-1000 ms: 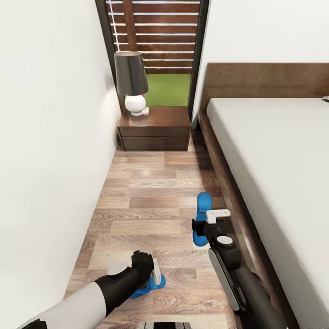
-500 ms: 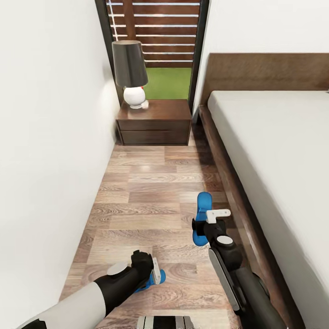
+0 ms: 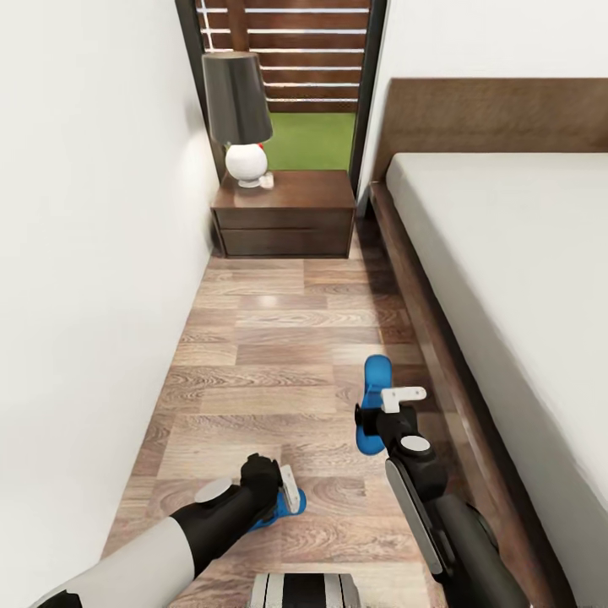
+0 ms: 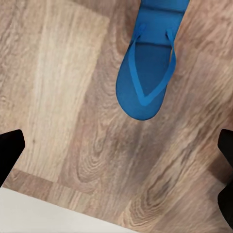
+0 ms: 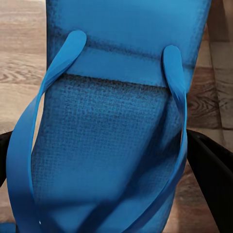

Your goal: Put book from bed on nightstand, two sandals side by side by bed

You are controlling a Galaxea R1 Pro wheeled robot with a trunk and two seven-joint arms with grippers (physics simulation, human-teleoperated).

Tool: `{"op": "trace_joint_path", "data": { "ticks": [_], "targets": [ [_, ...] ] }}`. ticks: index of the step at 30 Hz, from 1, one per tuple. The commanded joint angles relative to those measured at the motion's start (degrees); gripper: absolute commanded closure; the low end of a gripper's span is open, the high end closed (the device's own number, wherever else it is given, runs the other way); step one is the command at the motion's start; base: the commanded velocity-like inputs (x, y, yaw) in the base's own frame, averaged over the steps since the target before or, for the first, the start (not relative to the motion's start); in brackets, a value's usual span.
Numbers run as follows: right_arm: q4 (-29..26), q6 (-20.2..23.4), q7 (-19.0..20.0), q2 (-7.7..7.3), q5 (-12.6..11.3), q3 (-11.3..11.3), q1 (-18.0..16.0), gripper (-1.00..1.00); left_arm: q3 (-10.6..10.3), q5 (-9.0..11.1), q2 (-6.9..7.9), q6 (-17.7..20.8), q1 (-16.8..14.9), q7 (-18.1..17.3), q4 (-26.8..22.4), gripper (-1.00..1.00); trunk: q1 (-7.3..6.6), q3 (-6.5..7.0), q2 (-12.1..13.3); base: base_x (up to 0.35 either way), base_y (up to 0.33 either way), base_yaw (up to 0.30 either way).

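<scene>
Neither part of the task looks finished. No book lies on the nightstand [image 3: 285,211], which carries a lamp [image 3: 239,114], and the stretch of bed [image 3: 515,279] in sight is bare, so I cannot tell where the book is; that step seems still to do. Only one of the sandals is in hand, and they are not yet set as a pair.

The right gripper [image 3: 384,409] is by the bed frame, with one sandal [image 3: 372,404] running forward from it toward the nightstand. In the right wrist view that sandal [image 5: 116,121] sits right up against the camera, its straps spread wide, with a dark finger [image 5: 213,170] at each edge. The jaws appear to be pinching it by its sides, though the contact itself is not plain.

The left gripper [image 3: 283,494] is low over the floor [image 3: 270,338], further from the bed and nearer the robot than the right one. The other sandal [image 3: 279,513] peeps out blue just beneath and beside it. In the left wrist view this sandal [image 4: 148,63] lies flat on the planks ahead of the fingers [image 4: 9,153], which stand wide apart with nothing between them; so this hand is spread and empty.

The two sandals are well apart, not level with each other. What I judge is left: bring them alongside each other by the bed, then see to the book.
</scene>
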Motion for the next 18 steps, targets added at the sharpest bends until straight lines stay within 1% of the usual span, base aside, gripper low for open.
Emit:
{"op": "trace_joint_path", "data": {
  "ticks": [1,18],
  "targets": [
    [-0.05,0.21,-0.50,-0.01,-0.41,0.08,-0.04,1.00,-0.06,-0.62,0.09,0.13,-0.04,-0.53,-0.10,-1.00,0.22,-0.31,-0.43,0.000,0.000,0.000],
    [-0.05,0.18,-0.44,-0.01,-0.41,0.08,-0.03,1.00,0.05,-0.62,0.34,0.13,-0.04,-0.51,-0.50,-1.00,3.95,-4.88,-7.25,0.000,0.000,0.000]
  ]
}}
